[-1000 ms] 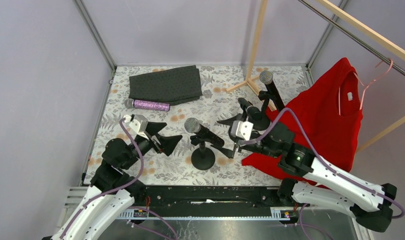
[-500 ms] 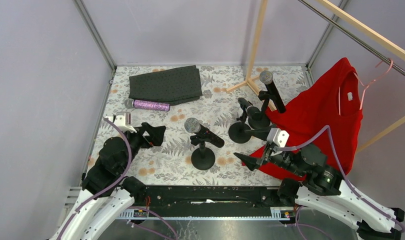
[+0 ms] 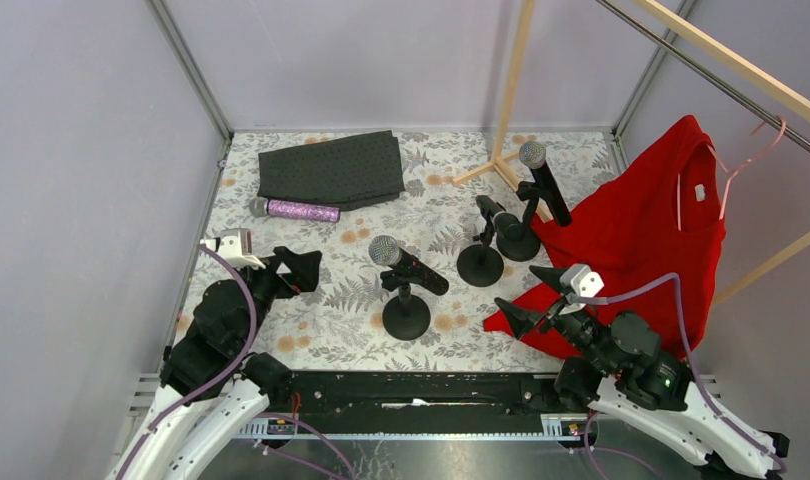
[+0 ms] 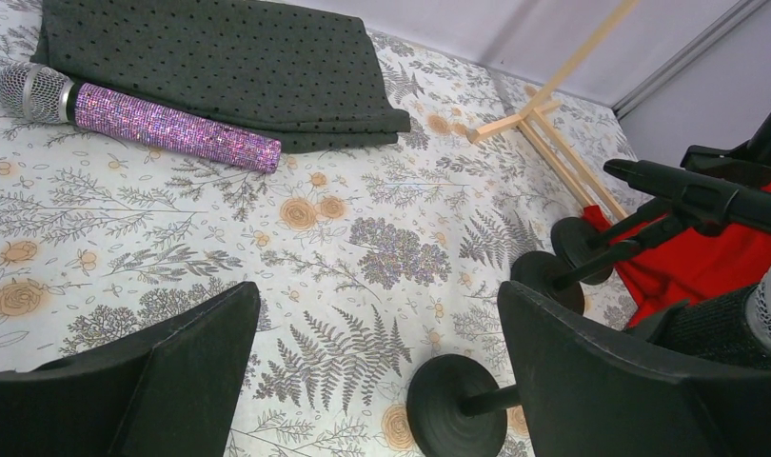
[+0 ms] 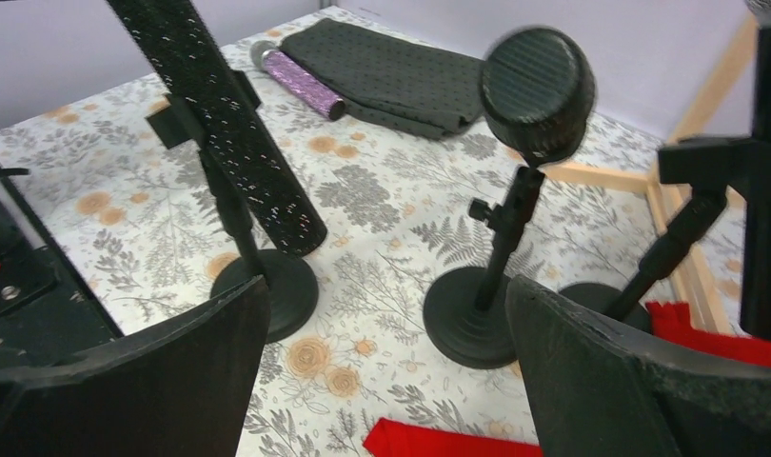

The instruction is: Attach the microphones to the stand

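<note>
We see the left gripper [image 4: 372,314] spread wide, with nothing between its fingers, hanging over the floral table [image 3: 321,335]. The purple glitter microphone [image 4: 163,126] lies flat on the table ahead-left of this gripper, well apart. It is on no stand, its grey mesh head points left, and it sits just beside the dark dotted cloth [image 4: 220,57].

The near stand [image 4: 453,409] is ahead-right of the left gripper, close to its right finger. The near black microphone [image 3: 413,268] is clipped into it, tilted, with its mesh head at the higher end.

The right gripper [image 5: 386,295] is spread too and empty, hovering at the near edge of the red shirt [image 3: 641,230]. That same near microphone is ahead-left of it.

Straight ahead of the right gripper is the middle stand [image 5: 477,319], holding the middle black microphone [image 5: 539,81]. A round dark end faces the wrist camera; we cannot tell if it is the head.

Ahead-right of the right gripper is the far stand [image 3: 521,245]. The far black microphone [image 3: 549,190] is clipped steeply into it, grey head on top. The wooden rack [image 3: 511,100] stands beyond that, well apart from both grippers.

So three microphones are on stands and the purple one is on the table.
</note>
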Robot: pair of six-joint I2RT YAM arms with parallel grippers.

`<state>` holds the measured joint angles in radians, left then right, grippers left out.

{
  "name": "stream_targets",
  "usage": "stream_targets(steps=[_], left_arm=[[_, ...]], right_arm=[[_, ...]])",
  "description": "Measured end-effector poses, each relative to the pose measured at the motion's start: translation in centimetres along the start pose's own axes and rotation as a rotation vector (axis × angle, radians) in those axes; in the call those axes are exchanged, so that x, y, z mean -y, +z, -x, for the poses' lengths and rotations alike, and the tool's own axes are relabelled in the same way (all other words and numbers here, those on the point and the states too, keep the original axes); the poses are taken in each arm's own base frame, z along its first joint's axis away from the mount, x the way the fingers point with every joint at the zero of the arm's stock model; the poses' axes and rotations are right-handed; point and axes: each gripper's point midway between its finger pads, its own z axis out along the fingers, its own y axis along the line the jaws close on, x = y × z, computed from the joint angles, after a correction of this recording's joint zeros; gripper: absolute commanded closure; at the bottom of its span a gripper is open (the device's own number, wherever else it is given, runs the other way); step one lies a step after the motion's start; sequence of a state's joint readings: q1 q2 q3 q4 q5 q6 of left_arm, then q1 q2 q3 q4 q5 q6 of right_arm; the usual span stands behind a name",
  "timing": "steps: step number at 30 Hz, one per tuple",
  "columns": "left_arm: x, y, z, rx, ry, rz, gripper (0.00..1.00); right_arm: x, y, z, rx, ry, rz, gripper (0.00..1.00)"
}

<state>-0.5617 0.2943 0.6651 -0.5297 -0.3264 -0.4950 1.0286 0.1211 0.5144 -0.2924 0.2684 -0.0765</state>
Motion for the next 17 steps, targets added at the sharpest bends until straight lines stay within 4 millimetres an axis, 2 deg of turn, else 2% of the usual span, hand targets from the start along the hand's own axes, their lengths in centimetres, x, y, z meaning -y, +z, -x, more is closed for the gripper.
stream_targets(steps=[6, 17], left_arm=[[0.0, 0.1, -0.1, -0.003, 0.001, 0.004, 0.01], [-0.2, 0.2, -0.1, -0.006, 0.003, 0.015, 0.01]], right_arm=[[1.7, -1.0, -0.8, 0.025, 0.022, -0.089, 0.0], [1.8, -0.9, -1.9, 0.001, 0.023, -0.097, 0.0]])
